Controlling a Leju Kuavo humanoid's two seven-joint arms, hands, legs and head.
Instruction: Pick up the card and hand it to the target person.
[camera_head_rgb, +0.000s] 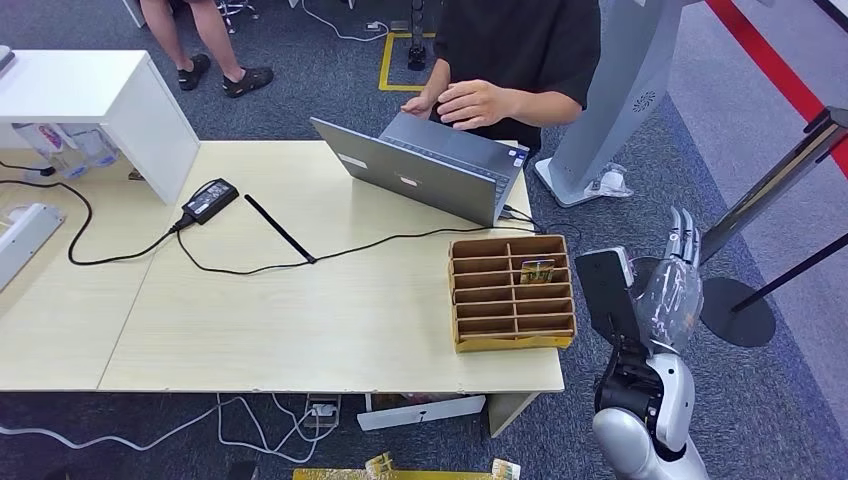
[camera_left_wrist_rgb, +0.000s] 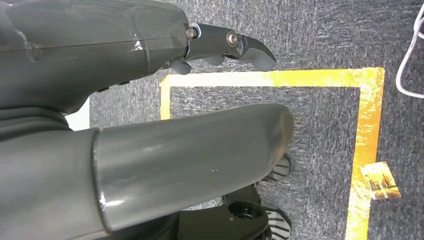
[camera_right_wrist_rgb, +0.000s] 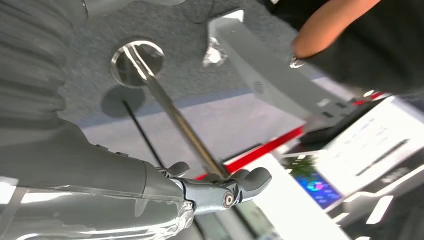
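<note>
Your right hand (camera_head_rgb: 668, 290) hovers empty, fingers (camera_head_rgb: 683, 238) extended, beside the brown compartmented cardboard tray (camera_head_rgb: 511, 330) holding the yellow card (camera_head_rgb: 537, 270); left fingers (camera_left_wrist_rgb: 235, 45) slightly curled, empty.

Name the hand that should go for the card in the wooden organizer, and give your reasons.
Right. The right hand is raised with nothing in it just beside the wooden organizer, where the card stands. The left hand hangs over the carpet.
</note>
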